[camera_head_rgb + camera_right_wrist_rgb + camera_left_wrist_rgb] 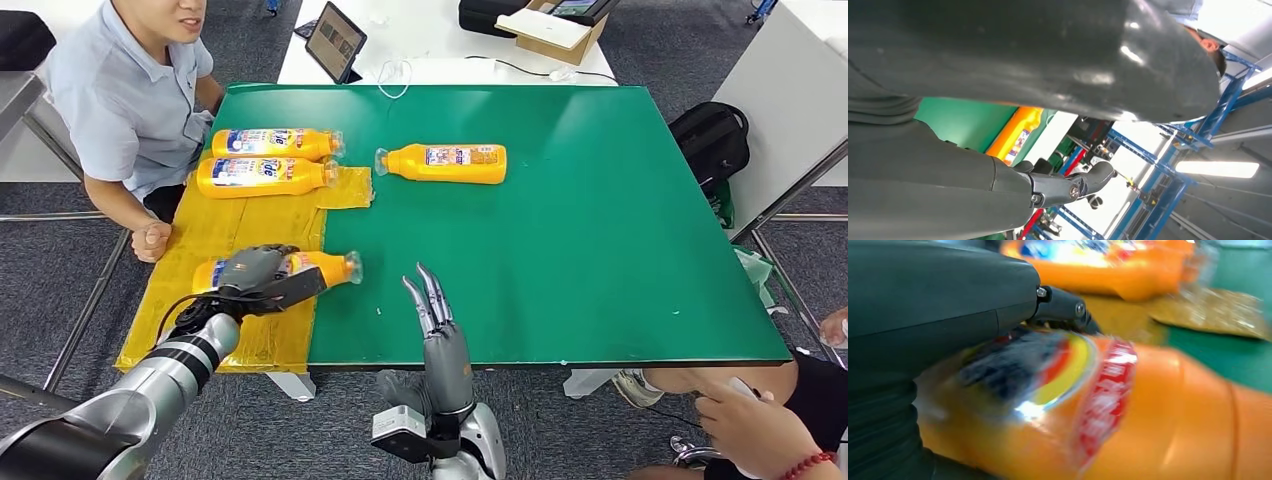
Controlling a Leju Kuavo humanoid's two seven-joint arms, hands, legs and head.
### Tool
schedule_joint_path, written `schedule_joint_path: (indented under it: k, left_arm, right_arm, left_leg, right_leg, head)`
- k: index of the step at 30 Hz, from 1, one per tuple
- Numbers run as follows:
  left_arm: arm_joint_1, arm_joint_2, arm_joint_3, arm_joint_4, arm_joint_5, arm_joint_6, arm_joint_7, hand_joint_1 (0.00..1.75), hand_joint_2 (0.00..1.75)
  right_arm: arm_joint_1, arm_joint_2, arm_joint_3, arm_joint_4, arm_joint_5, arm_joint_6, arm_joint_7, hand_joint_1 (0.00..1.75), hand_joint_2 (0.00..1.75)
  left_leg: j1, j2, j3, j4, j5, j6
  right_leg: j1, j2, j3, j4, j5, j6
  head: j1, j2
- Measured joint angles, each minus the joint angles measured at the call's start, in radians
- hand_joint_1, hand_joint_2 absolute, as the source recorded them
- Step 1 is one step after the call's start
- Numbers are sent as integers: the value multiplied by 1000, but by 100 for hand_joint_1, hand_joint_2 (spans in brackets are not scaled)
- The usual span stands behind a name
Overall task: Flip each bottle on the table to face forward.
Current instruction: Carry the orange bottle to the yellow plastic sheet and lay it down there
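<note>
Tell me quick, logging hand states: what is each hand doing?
Left hand: open over the nearest orange bottle.
Right hand: open, fingers apart, holding nothing.

Four orange bottles lie on the table: two side by side [275,144] [262,177], one alone [445,163], one nearest [325,266]. One tablet [334,41] stands behind.

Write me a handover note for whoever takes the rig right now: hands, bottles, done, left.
Left hand is open over the near bottle, lying on the yellow mat at the table's left.
Right hand is free, fingers straight, raised at the near edge of the green table.
Two bottles lie side by side at the mat's far end, blue-and-white labels up. The lone bottle lies on the green.
Done: likely those two. Left: the near bottle, perhaps the lone one.
</note>
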Motion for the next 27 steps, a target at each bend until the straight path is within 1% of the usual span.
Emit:
schedule_joint_path:
  k: [3, 5, 12, 18, 21, 23, 26, 27]
  left_arm:
    - [5, -3, 30, -3, 81, -95, -120, 0, 175]
    - [9, -4, 44, -6, 99, -123, -156, 0, 175]
    - [14, -7, 62, -12, 89, -138, -175, 0, 175]
    - [12, -5, 45, -16, 33, -170, -183, 0, 175]
    - [11, -2, 38, -21, 60, -191, -207, 0, 175]
    - [17, -1, 45, -34, 118, -182, -240, 0, 175]
    - [66, -14, 87, -120, 286, -82, -326, 0, 175]
    - [90, -24, 108, -171, 358, -49, -347, 0, 175]
  right_arm:
    - [-10, -8, 23, 8, -27, 0, 0, 0, 0]
    - [-17, -13, 36, 14, -35, 0, 0, 0, 0]
    - [-27, -20, 57, 29, -43, 0, 0, 0, 0]
    - [-38, -26, 67, 34, -52, 0, 0, 0, 0]
    - [-45, -29, 69, 34, -63, 0, 0, 0, 0]
    - [-48, -30, 69, 34, -65, 0, 0, 0, 0]
    - [-49, -30, 71, 34, -61, 0, 0, 0, 0]
    - [-49, -28, 71, 34, -59, 0, 0, 0, 44]
  left_leg:
    - [0, 0, 0, 0, 0, 0]
    - [0, 0, 1, 0, 0, 0]
    - [0, 0, 1, 0, 0, 0]
    - [0, 0, 1, 0, 0, 0]
    - [0, 0, 2, 0, 0, 0]
    - [0, 0, 2, 0, 0, 0]
    - [0, 0, 2, 0, 0, 0]
    - [0, 0, 1, 0, 0, 0]
  right_leg:
    - [0, 0, 0, 0, 0, 0]
    - [0, 0, 1, 0, 0, 0]
    - [0, 0, 1, 0, 0, 0]
    - [0, 0, 2, 0, 0, 0]
    - [0, 0, 2, 0, 0, 0]
    - [0, 0, 2, 0, 0, 0]
    - [0, 0, 1, 0, 0, 0]
    - [0, 0, 1, 0, 0, 0]
  head:
    - [0, 0]
    - [0, 0]
    - [0, 0]
    - [0, 0]
    - [0, 0]
    - [0, 0]
    - [0, 0]
    - [0, 0]
